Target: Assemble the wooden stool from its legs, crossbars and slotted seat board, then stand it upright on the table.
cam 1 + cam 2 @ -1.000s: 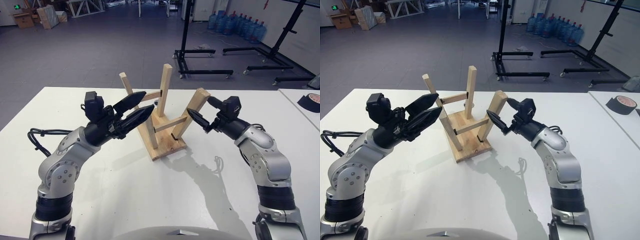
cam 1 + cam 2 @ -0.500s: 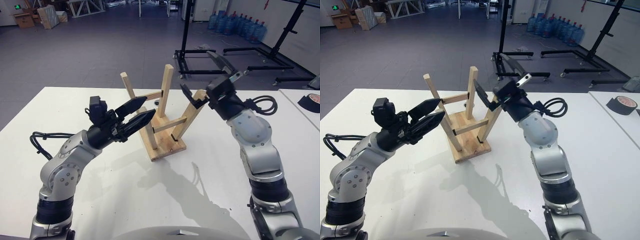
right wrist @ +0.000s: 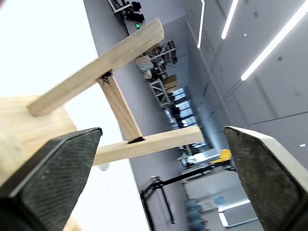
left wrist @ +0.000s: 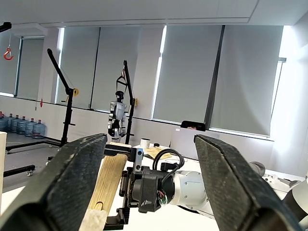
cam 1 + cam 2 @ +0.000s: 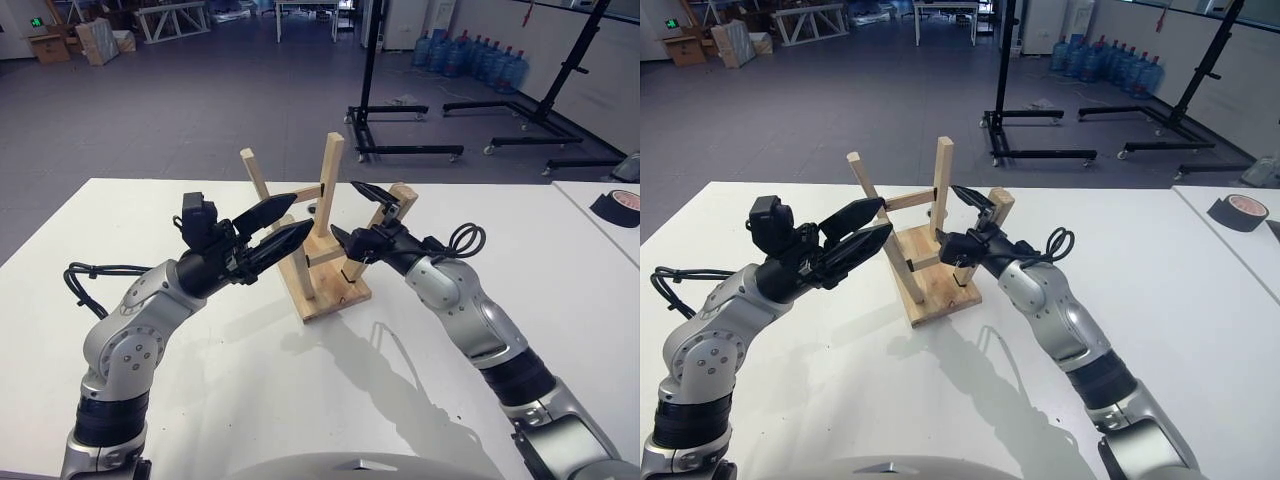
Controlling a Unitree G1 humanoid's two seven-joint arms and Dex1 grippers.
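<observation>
While the stool rests upside down on the white table, its seat board lies flat on the tabletop and its four legs point up, joined by crossbars.

The left gripper hangs at the stool's left side, level with the upper crossbar. Its jaws are parted a moderate way and hold nothing. From the head camera its fingertips overlap the near left leg and that crossbar, but I cannot tell whether they touch the wood. The left wrist view shows its two dark fingers well apart, with one pale leg and the other arm's wrist in the gap beyond them.

The right gripper is at the stool's right side, reaching in among the legs beside the slanted right leg. Its jaws are spread wide, with one finger high near that leg's top end and the other low by the lower crossbar. They grip nothing, and contact with the wood cannot be judged. In the right wrist view its fingers stand far apart, with two legs and a crossbar framed between them.

A black cable loops out from the left arm, well to the left of the stool. A roll of tape sits on a neighbouring table, far to the stool's right.
</observation>
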